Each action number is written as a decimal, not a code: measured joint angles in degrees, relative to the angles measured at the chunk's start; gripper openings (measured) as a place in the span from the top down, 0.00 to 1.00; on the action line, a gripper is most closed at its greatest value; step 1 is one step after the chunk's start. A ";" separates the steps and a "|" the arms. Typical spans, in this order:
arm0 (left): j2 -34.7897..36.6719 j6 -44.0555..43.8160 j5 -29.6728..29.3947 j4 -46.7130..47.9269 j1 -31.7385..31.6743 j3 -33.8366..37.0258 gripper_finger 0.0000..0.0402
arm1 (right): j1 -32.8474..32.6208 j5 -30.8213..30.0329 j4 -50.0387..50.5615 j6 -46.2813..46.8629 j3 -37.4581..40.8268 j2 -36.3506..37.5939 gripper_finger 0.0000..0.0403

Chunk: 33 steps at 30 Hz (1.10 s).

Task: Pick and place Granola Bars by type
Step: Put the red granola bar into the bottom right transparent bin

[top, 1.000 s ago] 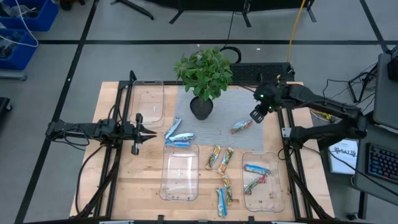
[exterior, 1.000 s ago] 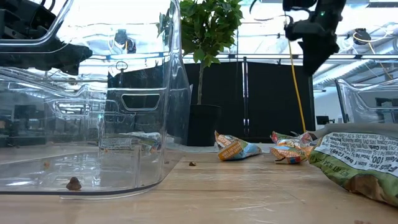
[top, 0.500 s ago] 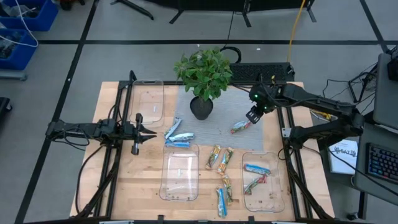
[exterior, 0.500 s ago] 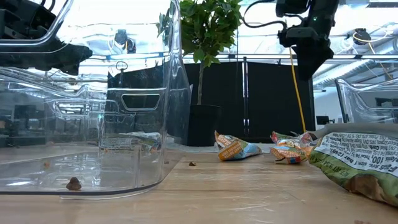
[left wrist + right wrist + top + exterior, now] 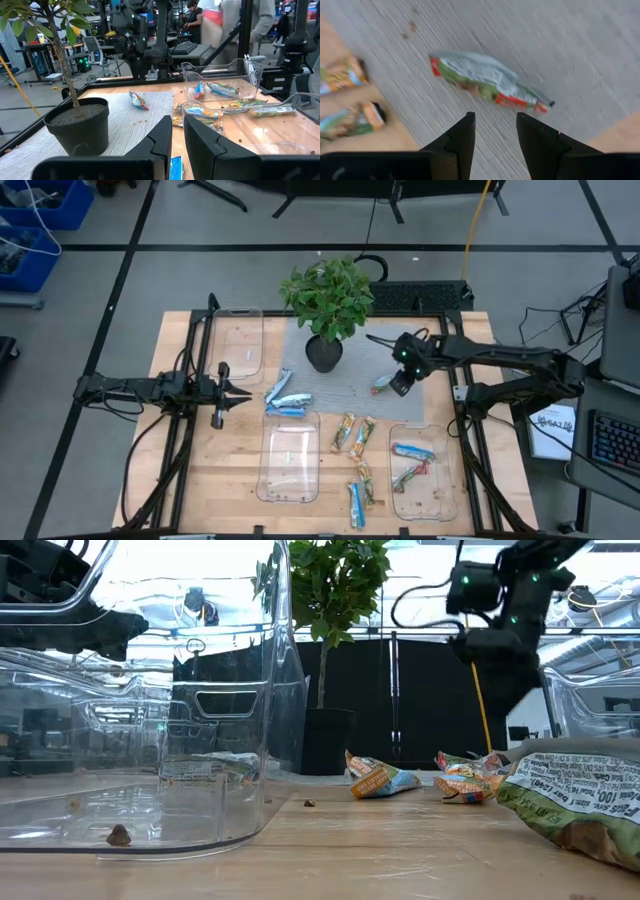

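Note:
My right gripper [image 5: 495, 120] hangs open just over the grey mat [image 5: 350, 365]. Its fingers point down at a red-green-silver granola bar [image 5: 487, 82], which lies flat on the mat [image 5: 386, 384] a little beyond the fingertips. Three blue-white bars [image 5: 284, 396] lie at the mat's left edge. Two green-yellow-orange bars [image 5: 352, 433] lie on the wood. The right tray [image 5: 443, 498] holds two more bars [image 5: 412, 461]. My left gripper [image 5: 240, 395] waits at the table's left, its fingers [image 5: 165, 135] a narrow gap apart.
A potted plant [image 5: 328, 300] stands on the mat's far left part. One clear tray [image 5: 238, 340] is at the far left and another [image 5: 290, 462] near the middle. More bars [image 5: 358, 490] lie by the near edge. People move in the room beyond the table [image 5: 240, 20].
My right gripper has moved toward the table's left and near edge and come down, from the mat's right edge to just over the red-green bar on the mat. The bar has stayed where it was.

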State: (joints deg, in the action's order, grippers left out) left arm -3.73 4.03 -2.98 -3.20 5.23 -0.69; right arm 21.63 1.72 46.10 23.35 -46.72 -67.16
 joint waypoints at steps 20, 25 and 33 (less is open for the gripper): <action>0.00 0.00 0.01 0.00 0.01 0.00 0.86 | 0.55 -3.37 -4.50 1.21 6.84 0.03 0.67; -0.02 0.00 0.00 0.00 0.00 0.00 0.86 | 1.16 -3.19 -8.07 1.42 8.83 0.03 0.67; -0.01 0.00 0.00 0.00 -0.01 0.00 0.86 | 2.03 -3.35 -8.77 1.10 9.77 0.03 0.67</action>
State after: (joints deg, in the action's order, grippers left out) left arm -3.74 4.03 -2.98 -3.20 5.21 -0.69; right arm 23.66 -1.63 37.33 24.45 -36.95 -67.13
